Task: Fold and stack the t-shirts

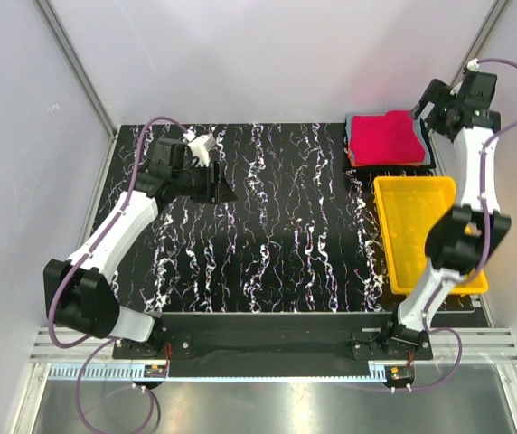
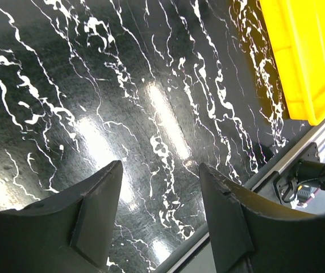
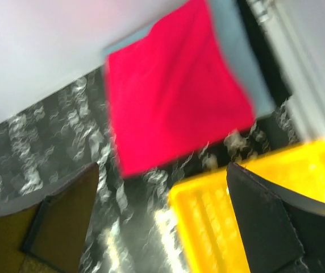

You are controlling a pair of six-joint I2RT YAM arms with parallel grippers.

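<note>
The red shirt (image 3: 174,96) lies on the grey shirt (image 3: 233,40). Your left gripper (image 2: 159,170) and right gripper (image 3: 162,170) both gape, empty

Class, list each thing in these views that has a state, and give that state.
red t-shirt: folded, lying on top.
grey-blue t-shirt: flat, under the red one.
yellow tray: upright, nothing visible inside.
left gripper: jaws open, empty.
right gripper: jaws open, empty.

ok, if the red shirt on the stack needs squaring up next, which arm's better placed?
Probably right. The right arm has its jaws open beside the red t-shirt, folded atop the grey-blue one at the far right corner. The left arm hangs over the table at its far left.
</note>
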